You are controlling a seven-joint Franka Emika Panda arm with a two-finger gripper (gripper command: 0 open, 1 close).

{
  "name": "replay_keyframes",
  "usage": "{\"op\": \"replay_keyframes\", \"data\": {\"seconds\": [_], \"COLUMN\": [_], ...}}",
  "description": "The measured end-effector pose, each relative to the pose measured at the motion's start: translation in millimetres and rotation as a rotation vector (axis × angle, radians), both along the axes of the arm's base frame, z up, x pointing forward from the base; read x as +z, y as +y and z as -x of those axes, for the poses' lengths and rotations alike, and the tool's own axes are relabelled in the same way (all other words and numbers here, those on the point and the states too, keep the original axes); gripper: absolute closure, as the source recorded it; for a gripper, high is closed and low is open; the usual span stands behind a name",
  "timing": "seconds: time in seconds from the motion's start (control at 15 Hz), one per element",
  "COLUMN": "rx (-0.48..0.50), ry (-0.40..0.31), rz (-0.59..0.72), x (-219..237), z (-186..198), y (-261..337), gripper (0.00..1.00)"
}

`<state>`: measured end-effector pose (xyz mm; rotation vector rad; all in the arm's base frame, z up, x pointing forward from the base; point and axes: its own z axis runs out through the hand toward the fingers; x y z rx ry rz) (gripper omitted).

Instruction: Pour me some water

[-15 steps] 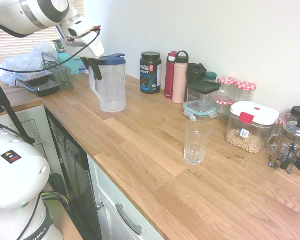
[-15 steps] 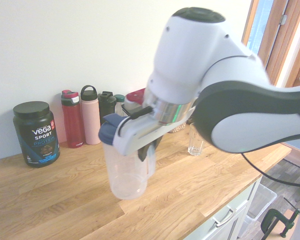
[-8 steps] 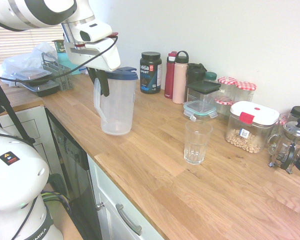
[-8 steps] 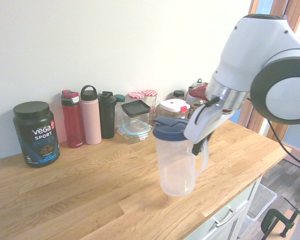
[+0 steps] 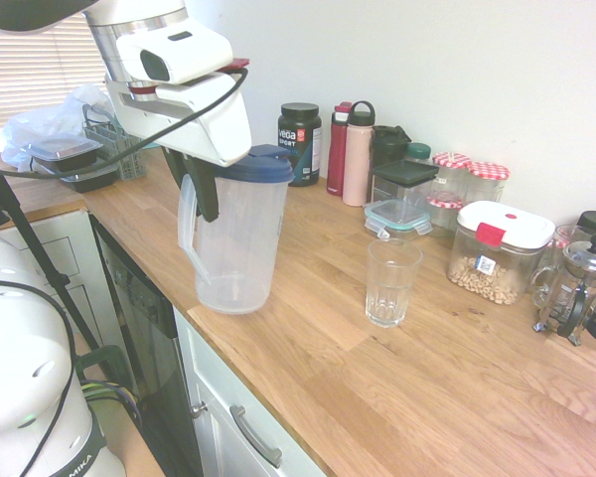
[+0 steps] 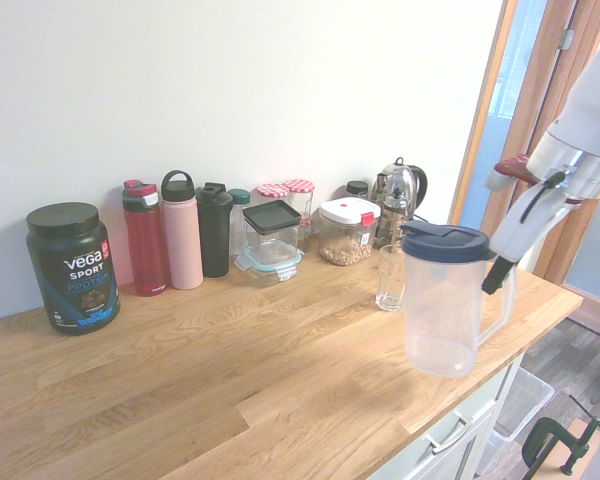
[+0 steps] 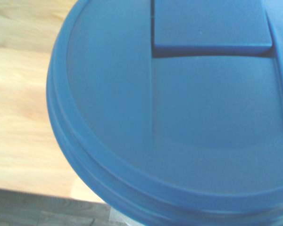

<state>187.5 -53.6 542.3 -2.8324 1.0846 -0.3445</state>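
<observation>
The gripper [image 5: 201, 184] is clenched on the handle of the clear plastic pitcher [image 5: 236, 238], holding it upright and, by the look of the gap under its base, lifted just clear of the wooden countertop [image 5: 397, 378]. The pitcher hangs near the front edge of the counter, above the cabinet drawers, with its blue lid [image 7: 170, 117] on; from above, that lid fills nearly the whole wrist view and its flap looks closed. The drinking glass [image 5: 391, 281] stands empty and upright further along the counter, towards the middle of its depth and apart from the pitcher, with bare wood between the two. Behind it, along the wall edge, sit a black protein tub [image 5: 299, 143], a red bottle [image 5: 338, 149], a pink bottle [image 5: 358, 154] and a white-lidded container of nuts [image 5: 497, 251], none of them in the way. I cannot make out a water line through the pitcher's wall, so how full it is I can't say. As I judge it, the pick-up is done and the carry is part way; what is left is bringing the spout over the glass, tipping, filling, and setting the pitcher back down.
</observation>
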Motion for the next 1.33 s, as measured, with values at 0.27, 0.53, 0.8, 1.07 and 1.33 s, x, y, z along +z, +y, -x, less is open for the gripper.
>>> {"op": "replay_keyframes", "data": {"seconds": [0.27, 0.53, 0.8, 1.07, 1.33], "rx": [-0.001, 0.045, 0.065, 0.136, 0.225], "ry": [0.016, 0.026, 0.043, 0.093, 0.141], "rz": [-0.019, -0.027, -0.009, 0.044, 0.128], "x": [-7.6, -22.1, -23.0, 0.1, 31.4], "z": [19.3, 32.3, 17.4, -7.6, -43.7], "y": [-49.1, -100.3, -136.4, -171.2, -187.5], "gripper": [1.0, 1.0, 1.0, 1.0, 1.0]}}
